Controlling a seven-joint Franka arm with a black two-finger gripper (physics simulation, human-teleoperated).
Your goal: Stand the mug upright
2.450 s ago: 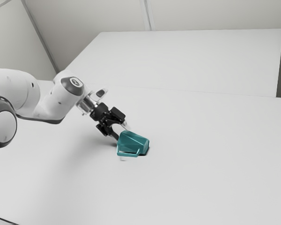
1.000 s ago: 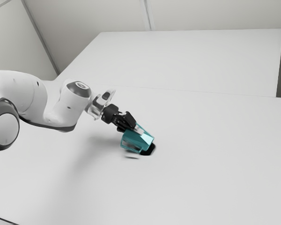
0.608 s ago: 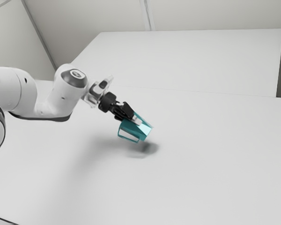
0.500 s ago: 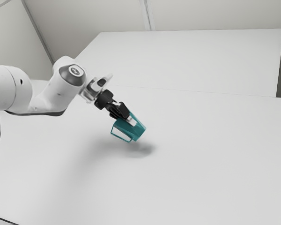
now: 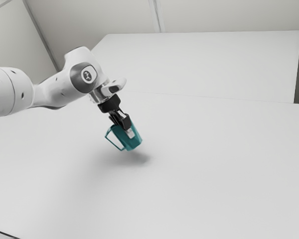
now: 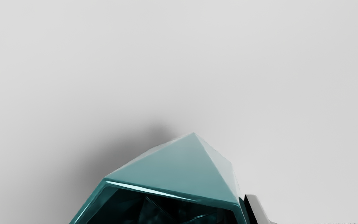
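Tipping the mug (image 5: 132, 143) level looks like the job in hand. It's up off the tabletop (image 5: 199, 164), clamped between the fingers (image 5: 124, 122), still slanted, mouth back toward the hand and base beyond the fingertips. Next I'd swing the fingers closer to vertical, lower until the base sits flat, then let go. Nothing blocks the way below them, but the handle (image 5: 113, 143) sticks out beside the fingers, and a slanted landing could topple it.

Mug (image 5: 134, 143) partly covered, arm (image 5: 10, 92) cropped
From where I stand, the pincer (image 5: 126, 132) covers some of the mug's wall; the arm runs off the exterior view's left edge. The wrist view's edge cuts the mug's mouth and one finger (image 6: 257, 210).
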